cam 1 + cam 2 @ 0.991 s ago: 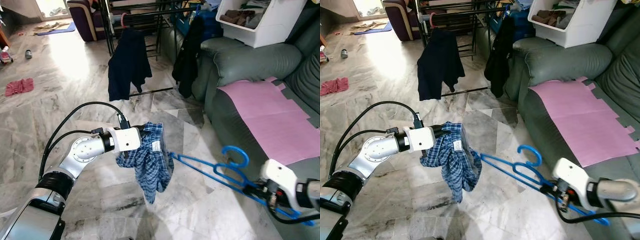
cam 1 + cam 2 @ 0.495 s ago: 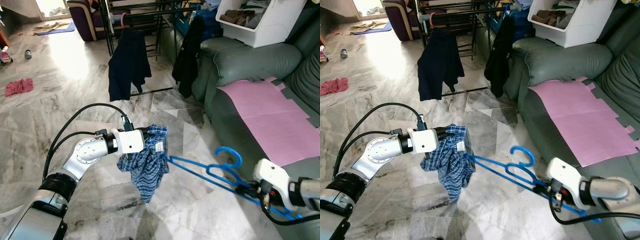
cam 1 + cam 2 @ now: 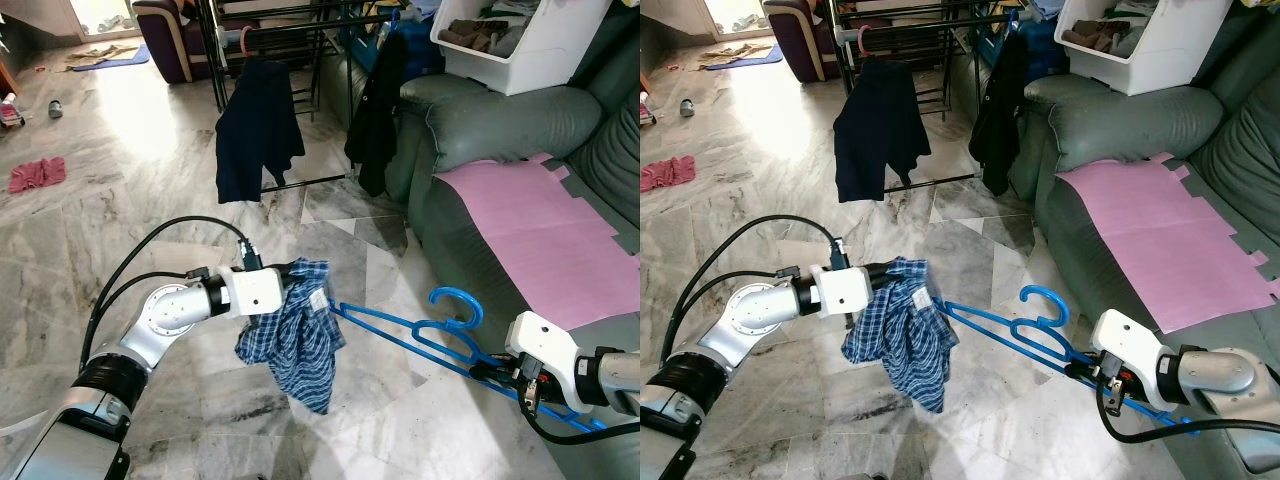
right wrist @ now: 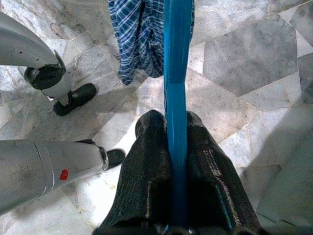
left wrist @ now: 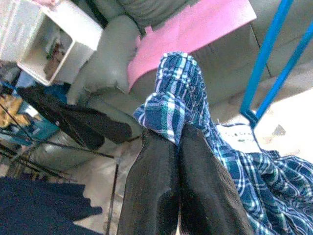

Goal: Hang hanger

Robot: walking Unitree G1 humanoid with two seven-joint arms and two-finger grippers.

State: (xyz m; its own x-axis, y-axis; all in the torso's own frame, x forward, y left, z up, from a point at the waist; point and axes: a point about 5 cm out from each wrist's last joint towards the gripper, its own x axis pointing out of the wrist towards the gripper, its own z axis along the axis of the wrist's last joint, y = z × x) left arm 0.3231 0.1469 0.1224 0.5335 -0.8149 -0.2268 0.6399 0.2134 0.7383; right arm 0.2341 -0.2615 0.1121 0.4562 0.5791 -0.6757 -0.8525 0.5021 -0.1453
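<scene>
A blue plastic hanger lies nearly level above the marble floor, its hook pointing up. My right gripper is shut near its middle, low at the right by the sofa. One tip of the hanger reaches into a blue plaid shirt that hangs bunched in mid-air. My left gripper is shut on the shirt's collar fold, left of the hanger. A black clothes rack with dark garments stands at the back.
A grey-green sofa with a pink sheet runs along the right. A white bin sits on its armrest. A red cloth and small items lie on the floor at far left. My own feet stand below the hanger.
The shirt has dropped and spread a little lower under my left gripper. The hanger has shifted slightly and lies flatter, its tip still in the shirt.
</scene>
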